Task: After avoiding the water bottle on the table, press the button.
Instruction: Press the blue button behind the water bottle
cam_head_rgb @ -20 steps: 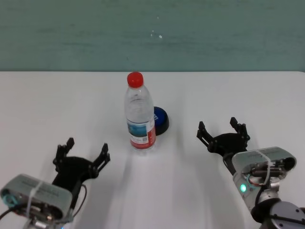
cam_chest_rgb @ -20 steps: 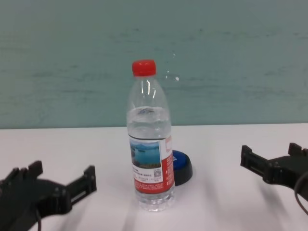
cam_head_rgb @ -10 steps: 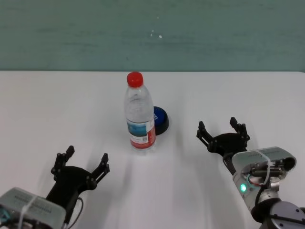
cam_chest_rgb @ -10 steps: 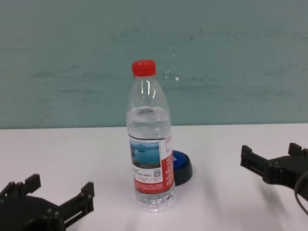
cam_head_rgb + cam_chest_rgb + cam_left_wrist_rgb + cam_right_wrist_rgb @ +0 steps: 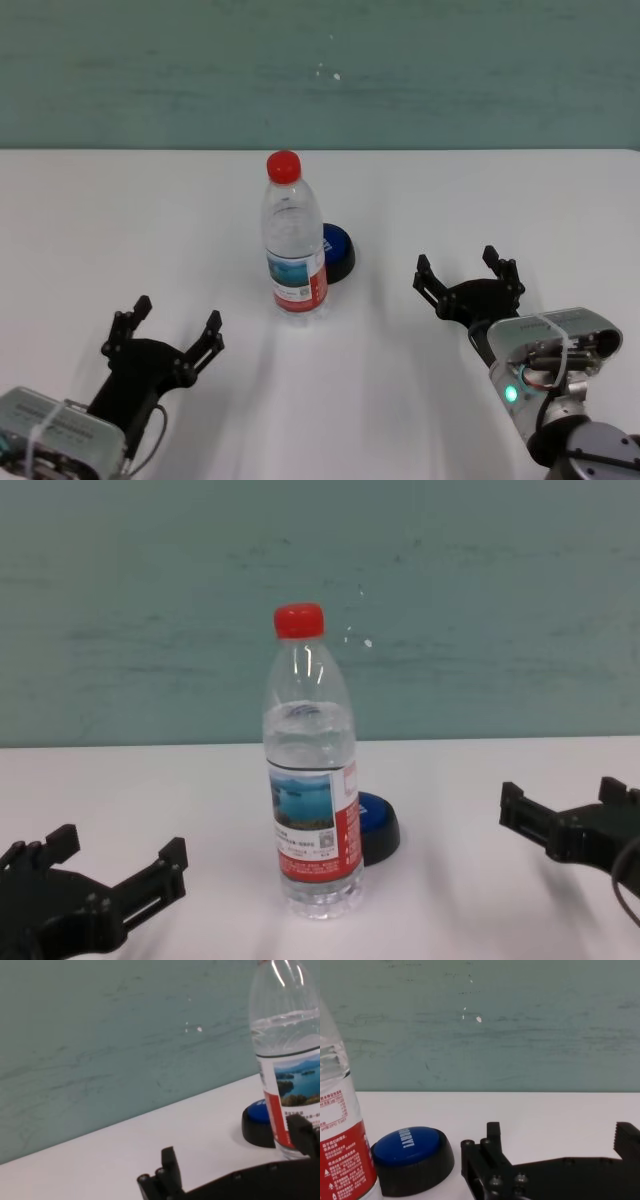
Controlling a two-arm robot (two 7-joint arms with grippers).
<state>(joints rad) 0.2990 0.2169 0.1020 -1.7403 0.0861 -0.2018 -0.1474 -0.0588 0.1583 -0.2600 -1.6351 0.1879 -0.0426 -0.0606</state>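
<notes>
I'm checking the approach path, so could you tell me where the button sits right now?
In the head view the button sits near the table's middle, just behind the water bottle on its right side, partly hidden by it, ahead and left of the right gripper.

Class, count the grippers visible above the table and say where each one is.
2. Left gripper near left of the bottle; right gripper right of the button. None seems hidden.

One bottle (image 5: pixel 294 240), upright, with one red cap (image 5: pixel 284 165). One blue button (image 5: pixel 336 250) at its 2 o'clock, partly hidden behind it. Two grippers: left (image 5: pixel 164 332) at 8 o'clock, right (image 5: pixel 467 274) at 4 o'clock. One table (image 5: pixel 120 220).
</notes>
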